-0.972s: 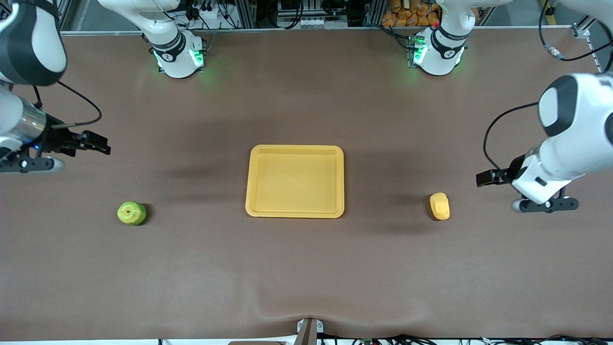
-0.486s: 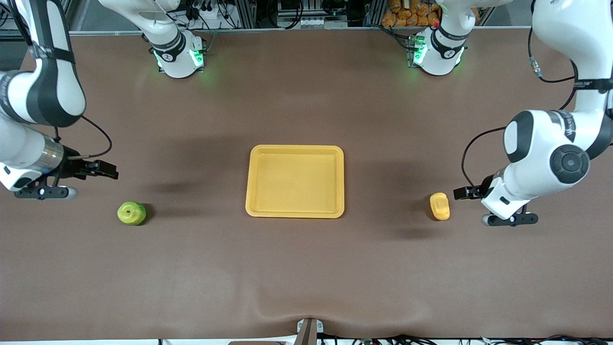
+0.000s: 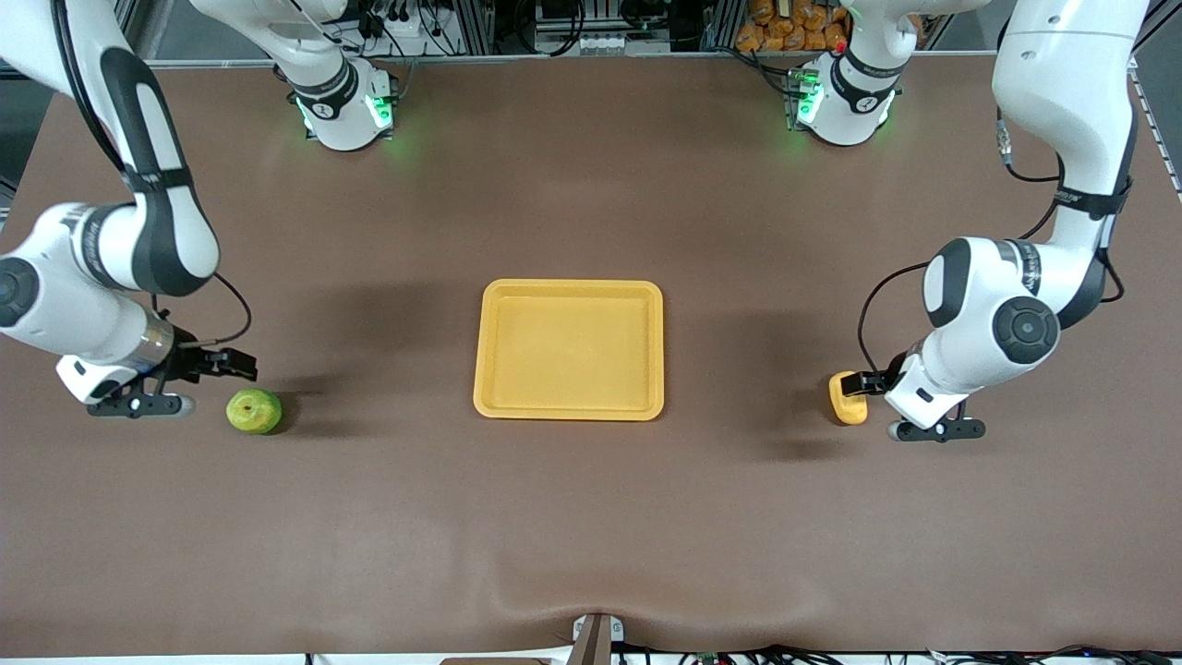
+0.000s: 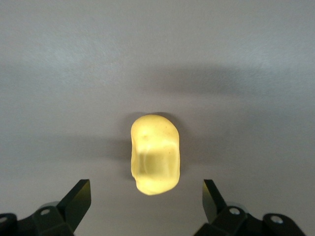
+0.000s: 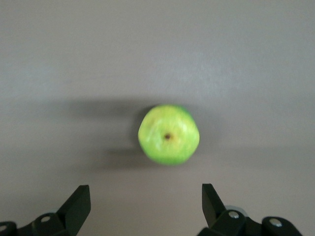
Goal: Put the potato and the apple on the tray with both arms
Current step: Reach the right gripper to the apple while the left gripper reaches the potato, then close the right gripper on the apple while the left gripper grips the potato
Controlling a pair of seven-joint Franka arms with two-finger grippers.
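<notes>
Left gripper (image 4: 145,206) spread wide, well above the table over the potato (image 3: 846,398), toward the left arm's end from the tray (image 3: 569,407). Right gripper (image 5: 145,206) likewise spread, just beside the apple (image 3: 254,411), toward the right arm's end from the tray.

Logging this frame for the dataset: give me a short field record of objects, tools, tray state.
tray: mid-table, nothing in it
apple: on table, toward right arm's end
potato: on table, toward left arm's end
right tool: open, beside apple, not touching
left tool: open, fingers well above potato, no contact seen
task state: neither item picked up yet
</notes>
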